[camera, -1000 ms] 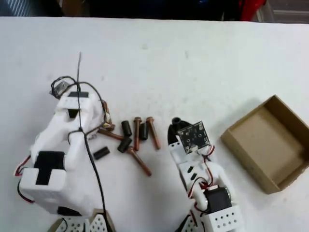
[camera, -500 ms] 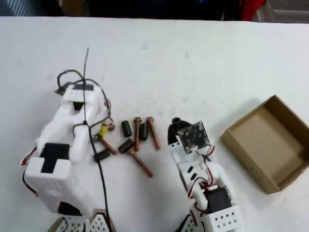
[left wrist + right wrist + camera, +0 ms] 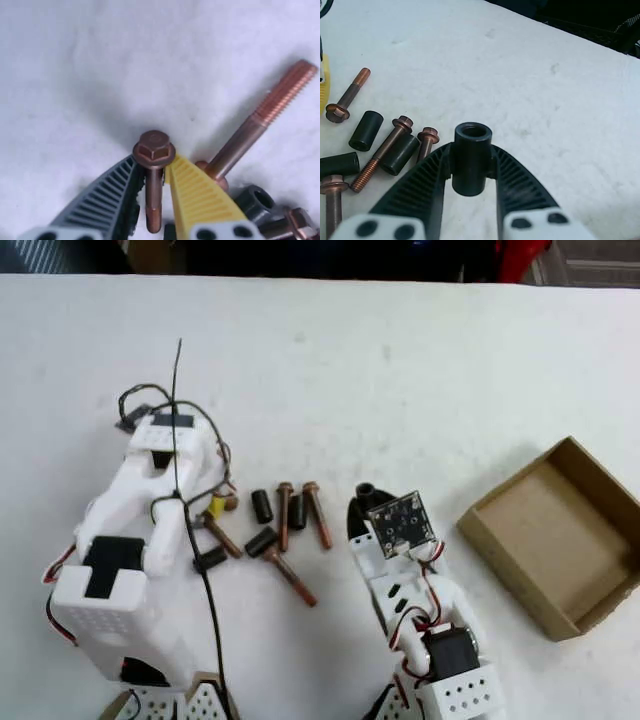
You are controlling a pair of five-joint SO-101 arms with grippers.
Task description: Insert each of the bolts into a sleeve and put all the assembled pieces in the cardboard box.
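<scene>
Lighting bright and even. White table (image 3: 420,360) glares, its surface nearly washed out. Soft, diffuse shadow lies beneath the bolt (image 3: 153,150). Room (image 3: 300,255) behind the table is dark.

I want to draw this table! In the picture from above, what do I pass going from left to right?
The left arm → loose bolts → right arm → cardboard box.

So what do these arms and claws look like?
Both are blocky white plastic. The left arm trails black cables; the left claw has one grey and one yellow ribbed finger. The right arm carries red wires; the right claw is black and ribbed.
</scene>
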